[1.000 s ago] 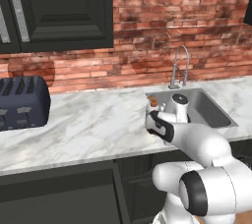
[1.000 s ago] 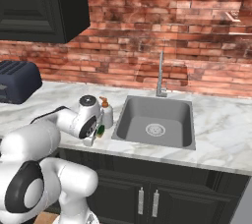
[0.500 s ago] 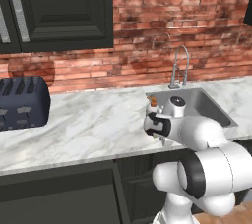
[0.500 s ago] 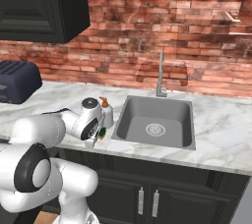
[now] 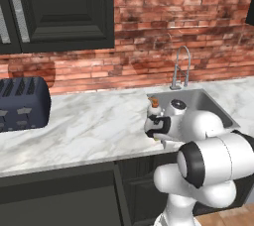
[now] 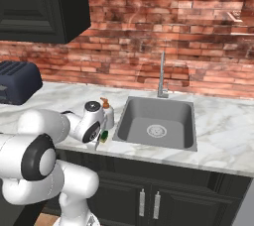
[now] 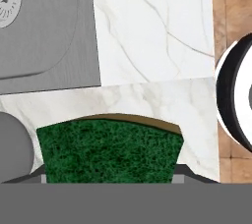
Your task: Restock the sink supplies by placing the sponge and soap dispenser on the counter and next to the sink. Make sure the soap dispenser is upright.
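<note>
The sponge fills the bottom of the hand view, dark green face up and bowed, a yellow layer along its far edge. My gripper is shut on it, one fingertip at each end. It hangs low over the counter, just off the sink's left rim. From the right base view the sponge peeks green and yellow under the gripper. The soap dispenser stands upright on the counter right behind the hand, beside the sink. In the left base view the dispenser shows above the gripper.
A curved chrome faucet rises behind the sink against the brick wall. A dark blue toaster sits far left on the counter. Dark cabinets hang overhead, and the counter's front edge lies close under the hand.
The hand has stayed at the sink's left rim with the sponge in it. The arm's upper links have shifted slightly. The soap dispenser has not moved.
</note>
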Controlling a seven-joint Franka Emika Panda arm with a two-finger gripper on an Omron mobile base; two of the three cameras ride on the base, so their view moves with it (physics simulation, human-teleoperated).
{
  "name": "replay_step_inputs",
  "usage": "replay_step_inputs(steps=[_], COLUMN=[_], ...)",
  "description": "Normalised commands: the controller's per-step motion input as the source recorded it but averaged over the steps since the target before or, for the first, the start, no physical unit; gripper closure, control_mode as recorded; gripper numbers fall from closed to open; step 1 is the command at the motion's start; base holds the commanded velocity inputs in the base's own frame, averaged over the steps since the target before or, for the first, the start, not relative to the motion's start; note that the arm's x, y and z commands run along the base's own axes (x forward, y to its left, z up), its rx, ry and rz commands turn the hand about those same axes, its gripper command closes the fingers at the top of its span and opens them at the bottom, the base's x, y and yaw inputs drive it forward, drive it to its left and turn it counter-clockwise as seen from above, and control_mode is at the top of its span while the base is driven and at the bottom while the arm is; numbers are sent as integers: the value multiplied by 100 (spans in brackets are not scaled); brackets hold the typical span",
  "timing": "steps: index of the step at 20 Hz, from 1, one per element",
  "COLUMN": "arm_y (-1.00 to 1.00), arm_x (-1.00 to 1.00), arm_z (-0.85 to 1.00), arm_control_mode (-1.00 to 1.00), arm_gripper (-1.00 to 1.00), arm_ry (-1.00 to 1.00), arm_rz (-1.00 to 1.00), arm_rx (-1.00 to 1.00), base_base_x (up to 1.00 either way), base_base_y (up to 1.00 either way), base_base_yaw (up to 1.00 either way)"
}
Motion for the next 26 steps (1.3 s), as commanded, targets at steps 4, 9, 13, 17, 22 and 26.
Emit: replay_step_inputs(steps=[4, 9, 13, 17, 22, 26], arm_y=[-7, 0, 0, 0, 0, 0], arm_x=[5, 9, 6, 0, -6, -37], arm_z=[-14, -13, -16, 0, 0, 2], arm_control_mode=[-100, -100, -100, -100, -100, -100], arm_gripper=[100, 100, -100, -100, -100, -100], arm_ry=[0, 0, 0, 0, -5, -10], arm_rz=[-1, -2, -1, 0, 0, 0], arm_rx=[0, 0, 0, 0, 0, 0], base_base_x=[0, 0, 0, 0, 0, 0], base_base_y=[0, 0, 0, 0, 0, 0], base_base_yaw=[0, 0, 0, 0, 0, 0])
